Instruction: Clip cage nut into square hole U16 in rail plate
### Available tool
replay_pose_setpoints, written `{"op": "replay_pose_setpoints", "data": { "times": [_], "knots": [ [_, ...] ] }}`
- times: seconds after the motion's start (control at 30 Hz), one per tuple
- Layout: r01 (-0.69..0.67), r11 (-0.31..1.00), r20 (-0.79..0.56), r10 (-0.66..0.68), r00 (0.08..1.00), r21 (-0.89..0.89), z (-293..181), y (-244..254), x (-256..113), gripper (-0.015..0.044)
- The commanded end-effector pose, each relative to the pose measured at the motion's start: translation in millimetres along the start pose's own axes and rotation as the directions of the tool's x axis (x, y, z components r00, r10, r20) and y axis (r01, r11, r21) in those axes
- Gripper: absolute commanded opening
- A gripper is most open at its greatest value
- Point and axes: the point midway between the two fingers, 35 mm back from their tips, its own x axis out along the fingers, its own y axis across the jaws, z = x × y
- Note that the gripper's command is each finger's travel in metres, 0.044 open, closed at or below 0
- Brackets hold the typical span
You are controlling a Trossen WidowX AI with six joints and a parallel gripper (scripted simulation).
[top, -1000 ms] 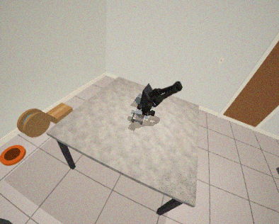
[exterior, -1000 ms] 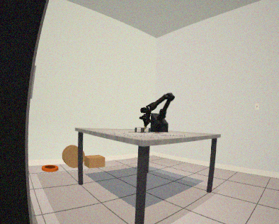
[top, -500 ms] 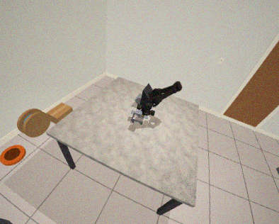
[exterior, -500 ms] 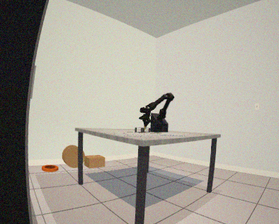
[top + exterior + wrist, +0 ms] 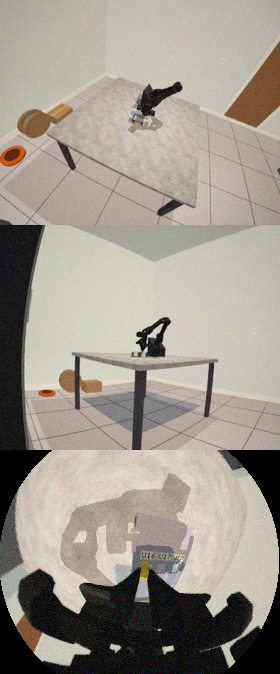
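The cage nut (image 5: 144,571) is a small yellow piece between my fingertips. My gripper (image 5: 144,570) (image 5: 143,116) (image 5: 142,351) is shut on it and points down, low over the table. The rail plate shows as a small raised frame in the top view (image 5: 138,118) and in the exterior view (image 5: 136,354), beside the fingertips. In the wrist view, the label strip (image 5: 162,557) with U16, U17 and a third label lies just beyond the nut, and the nut is in line with the U16 end. The square holes and the nut's wings cannot be made out, nor whether nut and plate touch.
The speckled table (image 5: 106,142) (image 5: 110,358) carries the arm's base (image 5: 156,347) close behind the plate. The arm's shadow falls across the table around the plate. An orange ring (image 5: 13,155) (image 5: 46,393) and wooden pieces are on the floor, away from the table.
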Motion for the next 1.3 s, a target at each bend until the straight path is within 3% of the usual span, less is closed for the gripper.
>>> {"op": "replay_pose_setpoints", "data": {
  "times": [0.0, 1.27],
  "knots": [
    [-0.006, 1.000, 0.000, 0.006, 1.000, -0.004, 0.0, 0.3, 0.0, 0.0032],
    [-0.096, 0.995, -0.001, 0.096, 0.995, -0.004, 0.1, -3.6, 1.9, 0.0032]
  ]
}}
